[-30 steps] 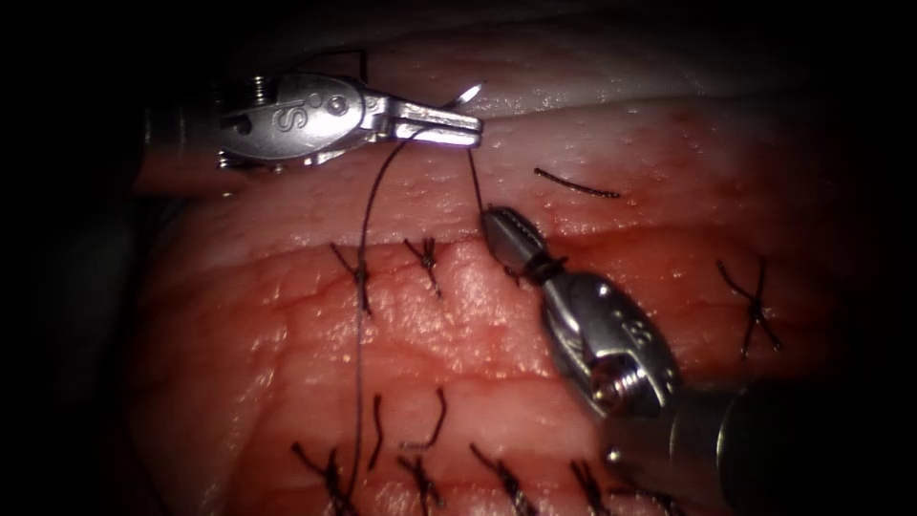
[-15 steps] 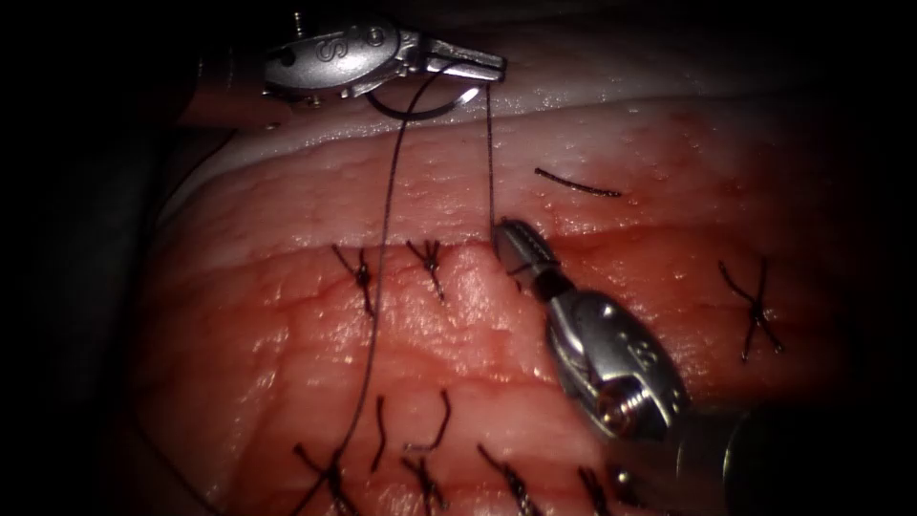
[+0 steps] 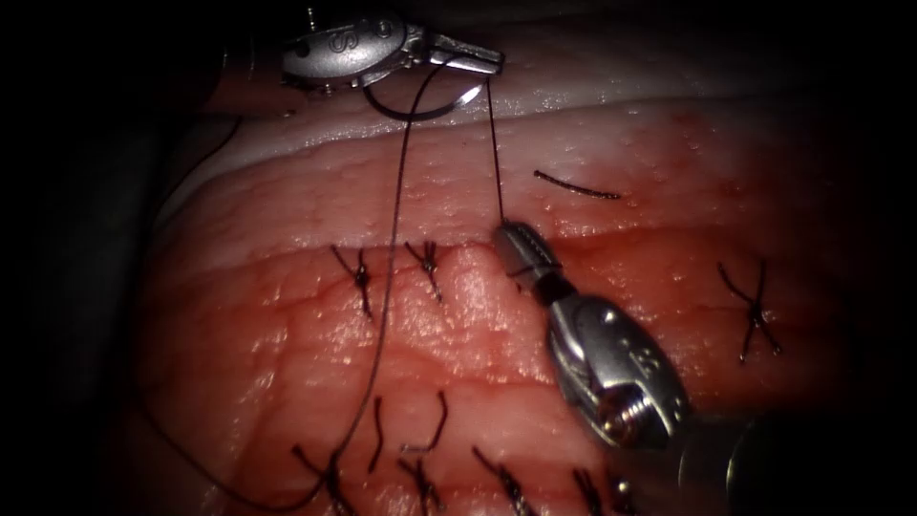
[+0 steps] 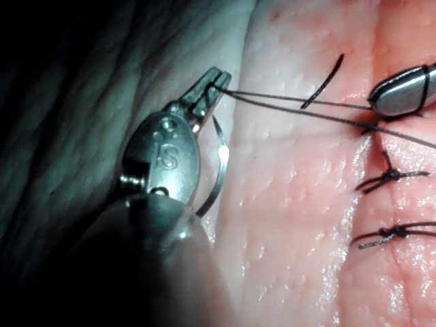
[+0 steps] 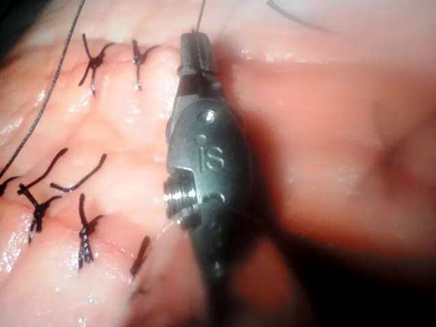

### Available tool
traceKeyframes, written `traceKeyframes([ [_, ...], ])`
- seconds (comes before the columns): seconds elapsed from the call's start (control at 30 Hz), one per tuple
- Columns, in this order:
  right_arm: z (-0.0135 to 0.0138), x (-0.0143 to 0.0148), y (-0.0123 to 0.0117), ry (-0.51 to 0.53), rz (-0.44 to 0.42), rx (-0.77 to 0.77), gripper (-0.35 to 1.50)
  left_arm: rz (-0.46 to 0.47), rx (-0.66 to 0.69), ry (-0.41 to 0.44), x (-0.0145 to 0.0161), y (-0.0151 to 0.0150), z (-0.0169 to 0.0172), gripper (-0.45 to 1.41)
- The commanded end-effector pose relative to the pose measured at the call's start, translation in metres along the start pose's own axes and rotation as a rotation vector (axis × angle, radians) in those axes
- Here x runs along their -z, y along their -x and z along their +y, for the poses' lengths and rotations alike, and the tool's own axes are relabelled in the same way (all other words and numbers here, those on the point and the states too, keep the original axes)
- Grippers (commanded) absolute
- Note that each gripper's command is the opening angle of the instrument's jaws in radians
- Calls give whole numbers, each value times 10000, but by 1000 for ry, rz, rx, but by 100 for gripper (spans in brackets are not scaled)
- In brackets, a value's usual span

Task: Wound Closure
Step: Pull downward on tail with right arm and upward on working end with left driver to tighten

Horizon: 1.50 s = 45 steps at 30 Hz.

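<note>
My left tool (image 3: 482,65) (image 4: 211,85) hovers over the pale far edge of the tissue (image 3: 287,325), jaws shut on the thread. The needle lies on the surface under the tool, out of the tissue. A taut thread (image 3: 494,153) (image 4: 293,99) runs from those jaws down to my right tool (image 3: 513,239) (image 4: 402,92) (image 5: 194,44). The right tool sits at the cut beside two finished stitches (image 3: 428,263), jaws shut on the thread's end, with a loop of thread (image 3: 535,272) around them. The long strand (image 3: 387,287) trails toward the near stitches.
A loose cut piece of thread (image 3: 578,186) lies on the tissue beyond the right tool. One stitch (image 3: 755,311) sits far right. A row of knots (image 3: 420,478) and loose ends (image 3: 435,420) line the near edge. Red fluid wets the tissue around the cut.
The left tool rose toward the far edge, drawing the thread to the right tool long and taut. The right tool has hardly moved.
</note>
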Motion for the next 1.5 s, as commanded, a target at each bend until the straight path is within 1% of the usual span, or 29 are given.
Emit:
traceKeyframes([
  [0.03, -5, -4, 8, -1, -12, -5, -35, 0, -2, -3, -5, 3, -6, -45],
  [0.1, -6, -2, 9, -32, -31, -115, -35, 2, -1, -10, -6, 3, -6, -45],
  [0.17, -6, -3, 7, -33, -35, -146, -35, -1, -2, -12, -7, 2, -2, -45],
  [0.27, -5, -5, 4, -24, 6, -154, -35, -8, -4, -15, -8, 0, 9, -45],
  [0.4, -5, -6, 3, -19, 17, -156, -35, -5, -4, -8, -7, -4, 19, -45],
  [0.5, -4, -7, -2, -14, 67, -168, -35, -4, -5, 0, -2, -8, 31, -45],
  [0.67, -4, -8, -2, -9, 53, -165, -35, -6, 3, 9, 6, -16, 47, -45],
  [0.77, -5, -8, -1, -9, 51, -153, -35, -4, -1, 9, 7, -20, 42, -45],
  [0.8, -5, -8, 0, 0, 46, -50, -35, 3, 0, 0, 7, -22, 35, -45],
  [0.87, -5, -8, 0, -7, 35, 29, -35, 5, -7, -6, 5, -22, 29, -45],
  [0.9, -5, -8, 0, -6, 36, 106, -35, 4, -6, -9, 4, -22, 26, -45],
  [1.03, -4, -8, -1, -17, 38, 332, -35, 1, -5, -19, -2, -19, 19, -45],
  [1.2, -2, -8, -1, -97, 41, 613, -35, -2, -5, -28, -7, -16, 12, -45],
  [1.33, -6, -5, -2, -137, 53, 742, -35, -3, -2, -30, -6, -15, 5, -45],
  [1.5, -12, -2, -4, -174, 57, 793, -35, 9, -4, -48, -4, -14, -2, -45],
])
